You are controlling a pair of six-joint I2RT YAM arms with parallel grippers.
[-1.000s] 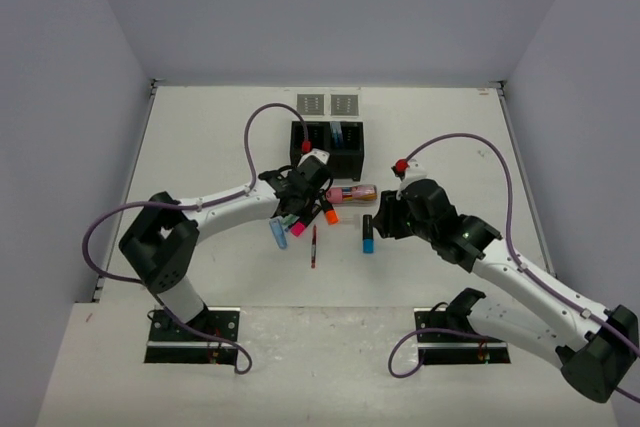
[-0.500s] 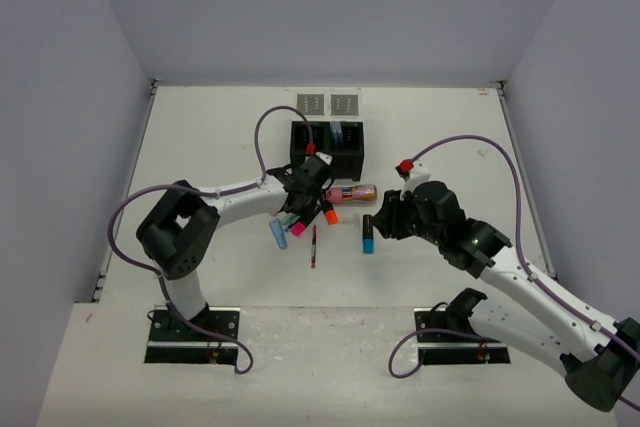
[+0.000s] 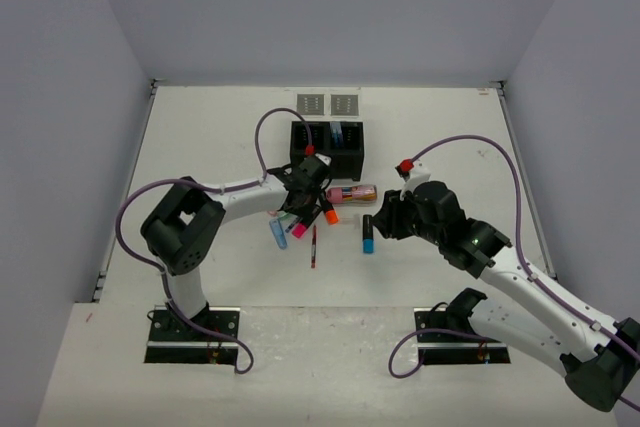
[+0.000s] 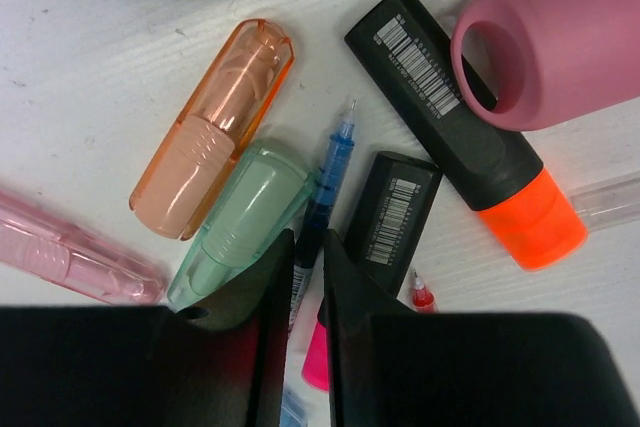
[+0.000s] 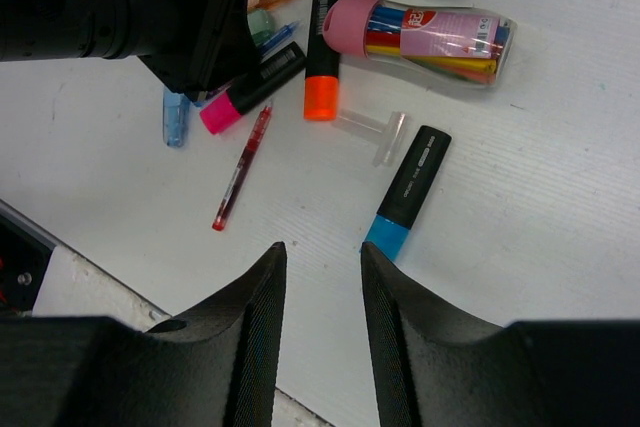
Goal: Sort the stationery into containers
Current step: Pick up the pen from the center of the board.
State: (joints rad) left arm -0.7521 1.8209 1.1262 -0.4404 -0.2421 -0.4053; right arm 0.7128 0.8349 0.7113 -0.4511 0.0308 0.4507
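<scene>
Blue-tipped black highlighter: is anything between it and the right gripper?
Nothing visible. The blue-tipped highlighter lies on the table just beyond the right gripper, whose jaws stand open. The nearest thing, a clear piece, lies beside its black end, off the direct path.

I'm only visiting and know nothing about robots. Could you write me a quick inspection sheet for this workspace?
Surface: white table, no spills seen.
Job's things: black box and two grey trays at the back. Orange highlighter, red pen, pink tube, clear piece and other items lie loose mid-table.
Clutter: nothing seen.
Grippers: left gripper slightly open at blue pen. Right gripper open and empty, beside blue-capped highlighter.
Cables: purple cables, one looping over each arm.
Surroundings: plain grey walls.
</scene>
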